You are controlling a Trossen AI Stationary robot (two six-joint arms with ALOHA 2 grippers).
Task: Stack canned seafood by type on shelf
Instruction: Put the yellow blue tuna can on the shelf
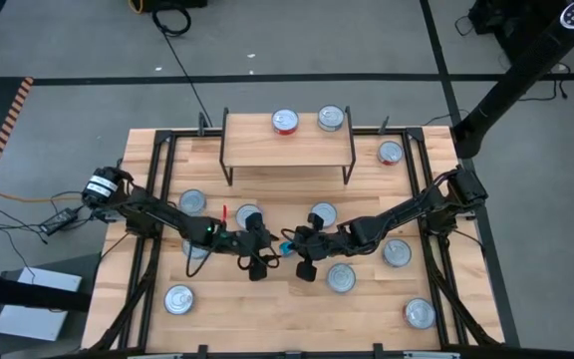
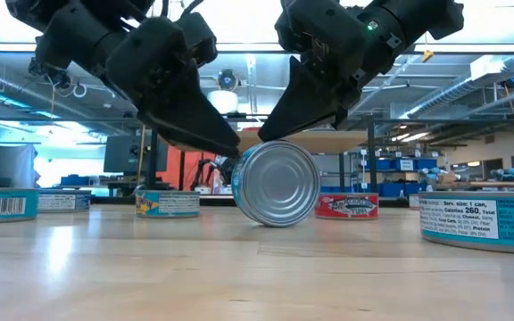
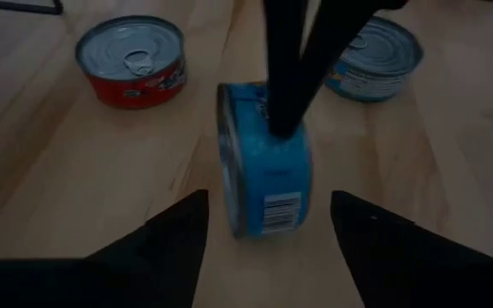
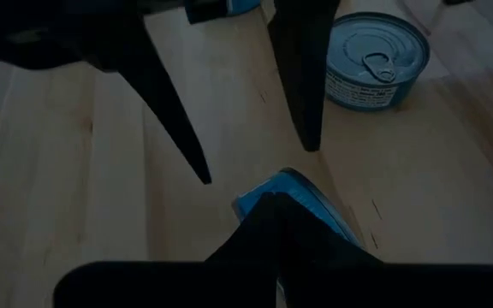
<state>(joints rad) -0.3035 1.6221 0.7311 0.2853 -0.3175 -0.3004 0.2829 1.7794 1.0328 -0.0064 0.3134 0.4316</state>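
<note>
A blue-labelled can (image 3: 264, 171) stands on its edge on the table's middle, also in the low view (image 2: 277, 183) and the high view (image 1: 285, 246). My right gripper (image 4: 272, 201) is shut, its tips on top of this can. My left gripper (image 3: 268, 201) is open, one finger on each flat side of the can, and I see no touch. The shelf (image 1: 287, 150) stands at the far middle with a red can (image 1: 285, 122) and another can (image 1: 331, 119) on it. My right gripper sets its shut fingertips (image 3: 285, 120) on the top of the can's curved side wall (image 3: 268, 141), slanting down from the table's right. The can stands on its edge on the table, its silver faces upright.
A red can (image 3: 135, 60) and a teal can (image 3: 375, 56) lie flat just beyond the standing one. More cans lie flat about the table (image 1: 177, 299) (image 1: 342, 277) (image 1: 397, 252) (image 1: 419, 314) (image 1: 191, 202) (image 1: 390, 153).
</note>
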